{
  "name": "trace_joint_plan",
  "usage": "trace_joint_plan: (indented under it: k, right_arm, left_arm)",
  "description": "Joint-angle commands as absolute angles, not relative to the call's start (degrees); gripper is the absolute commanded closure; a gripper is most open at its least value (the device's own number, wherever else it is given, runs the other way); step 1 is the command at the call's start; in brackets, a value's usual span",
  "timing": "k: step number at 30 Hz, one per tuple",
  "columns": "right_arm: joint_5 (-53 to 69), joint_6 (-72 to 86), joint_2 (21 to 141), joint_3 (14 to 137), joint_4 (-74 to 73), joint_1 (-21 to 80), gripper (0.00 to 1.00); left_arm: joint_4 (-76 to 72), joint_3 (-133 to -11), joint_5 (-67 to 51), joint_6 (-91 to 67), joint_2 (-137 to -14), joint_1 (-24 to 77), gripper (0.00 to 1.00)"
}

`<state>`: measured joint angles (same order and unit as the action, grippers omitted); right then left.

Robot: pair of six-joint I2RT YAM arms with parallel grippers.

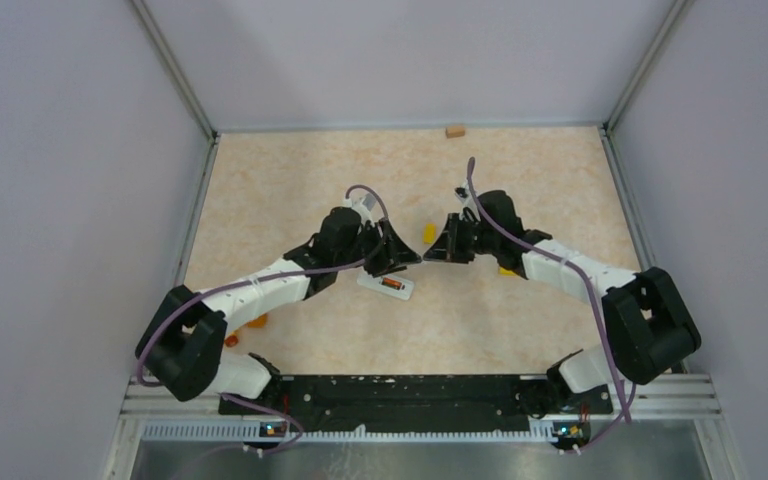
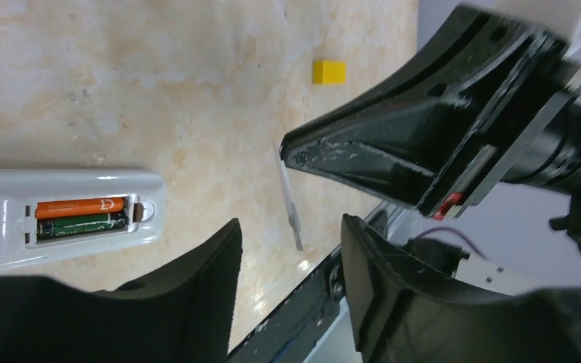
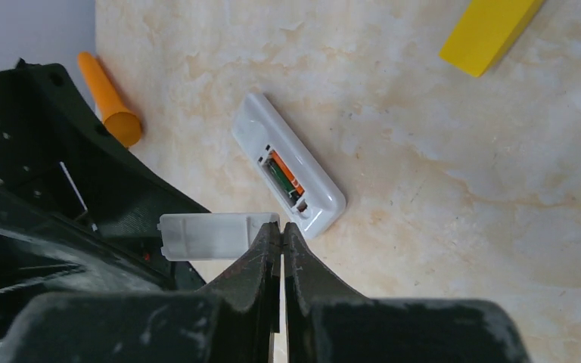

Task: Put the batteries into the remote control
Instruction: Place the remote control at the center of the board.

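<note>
Hovering tip to tip over mid-bench, left fingers and right fingers sit just beyond the remote control. Open bench runs toward the far edge and both side edges. Left wrist: left fingers spread, released, the free end of the white cover between them. Remote control lies back-up, two batteries seated in its recess, yellow block well apart. Right wrist: right fingers clenched on the edge of a white cover. Orange cylinder lies apart from the remote control.

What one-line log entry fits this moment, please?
remote control: two batteries seated; right end effector: holds battery cover; left end effector: open
</note>
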<state>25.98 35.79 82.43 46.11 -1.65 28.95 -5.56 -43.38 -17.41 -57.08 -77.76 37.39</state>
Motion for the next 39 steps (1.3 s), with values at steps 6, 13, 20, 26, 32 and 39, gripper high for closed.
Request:
trace_joint_plan:
  k: [6, 13, 20, 26, 32, 39]
  right_arm:
    - [28.17, 37.42, 79.43, 49.66, 1.67, 28.52, 1.0]
    - [28.3, 37.02, 79.29, 49.58, 1.65, 28.62, 1.0]
    - [28.42, 36.63, 78.8, 49.57, 1.41, 28.62, 1.0]
    - [28.9, 36.33, 78.32, 50.11, 0.33, 28.56, 1.0]
    - [27.26, 40.39, 74.84, 51.42, -3.18, 27.33, 0.47]
    - [29.32, 60.55, 68.61, 50.71, -0.96, 23.02, 0.44]
  left_arm:
    - [-12.36, -46.2, -27.41, -57.36, -80.82, 37.23, 0.78]
    - [-12.65, -46.45, -27.8, -56.77, -81.86, 36.73, 0.64]
    - [-12.58, -45.68, -25.92, -57.35, -80.83, 35.38, 0.58]
    - [-12.54, -46.63, -27.02, -55.82, -81.77, 35.16, 0.97]
    - [-8.87, -49.47, -23.5, -39.58, -79.49, 35.32, 1.0]
    - [-21.28, -45.79, -19.25, -14.9, -72.54, 35.48, 1.0]
